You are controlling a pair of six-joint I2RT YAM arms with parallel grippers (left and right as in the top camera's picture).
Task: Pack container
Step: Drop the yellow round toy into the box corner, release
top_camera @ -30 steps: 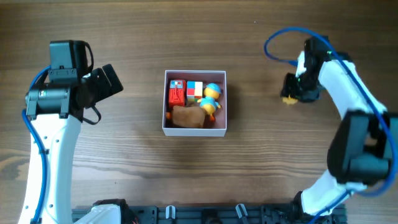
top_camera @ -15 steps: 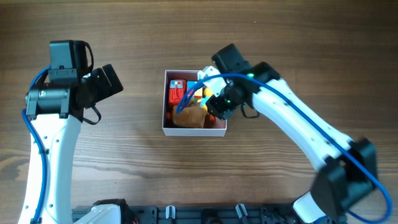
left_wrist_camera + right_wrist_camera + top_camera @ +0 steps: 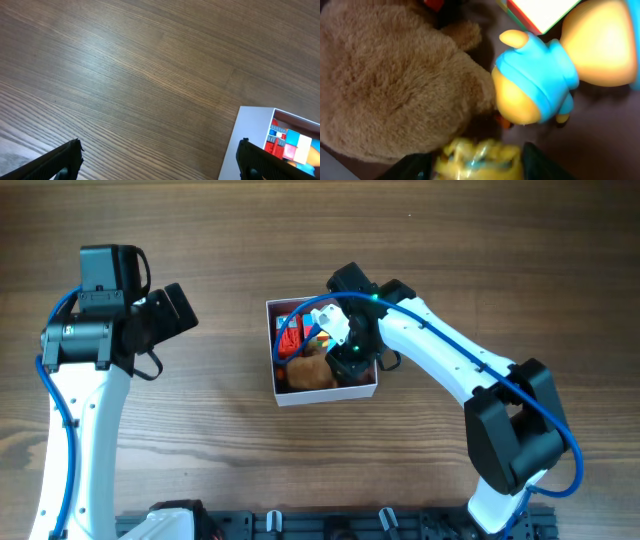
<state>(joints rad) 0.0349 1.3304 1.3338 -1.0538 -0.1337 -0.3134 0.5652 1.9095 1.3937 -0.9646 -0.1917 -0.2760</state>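
The container (image 3: 279,383) is a white square box with a dusty-pink floor at the table's middle; its wall also shows in the left wrist view (image 3: 250,140). It holds a brown plush toy (image 3: 305,372), a red toy (image 3: 290,332), a colourful block (image 3: 540,10) and a yellow-and-blue duck figure (image 3: 540,75). My right gripper (image 3: 352,358) is down inside the box, letting go of a small yellow toy (image 3: 477,157) next to the plush (image 3: 395,80). My left gripper (image 3: 160,162) is open and empty above bare table, left of the box.
Wooden table (image 3: 200,460) all round the box. The right arm (image 3: 450,360) reaches over the box's right side. The left arm (image 3: 90,340) stands at the left.
My right arm swung from the table's right to the box and into it with the yellow toy. The box shifted slightly to the right. The left arm has not moved.
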